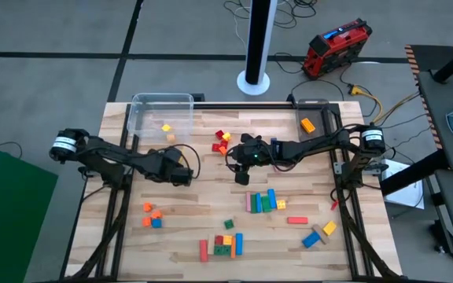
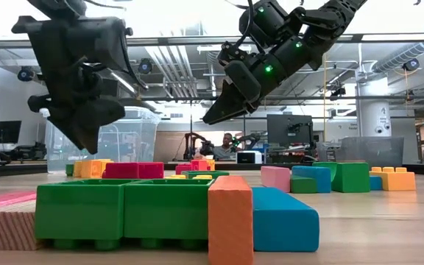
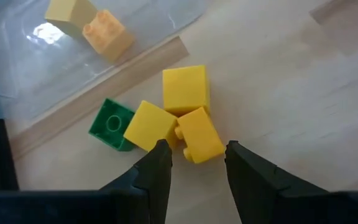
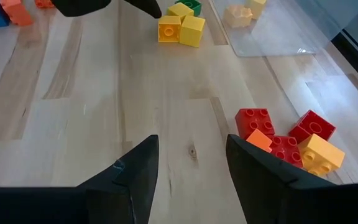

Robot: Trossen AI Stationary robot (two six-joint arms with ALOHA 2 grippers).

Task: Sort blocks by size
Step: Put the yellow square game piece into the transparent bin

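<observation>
Left claw open, empty, over yellow blocks, seemingly beside tub edge

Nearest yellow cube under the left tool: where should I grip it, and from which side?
Grip the nearest yellow cube across its two flat faces, coming straight down. The open left tool nearly straddles it. It lies tilted, studs sideways against another yellow cube, so avoid that face.
</observation>
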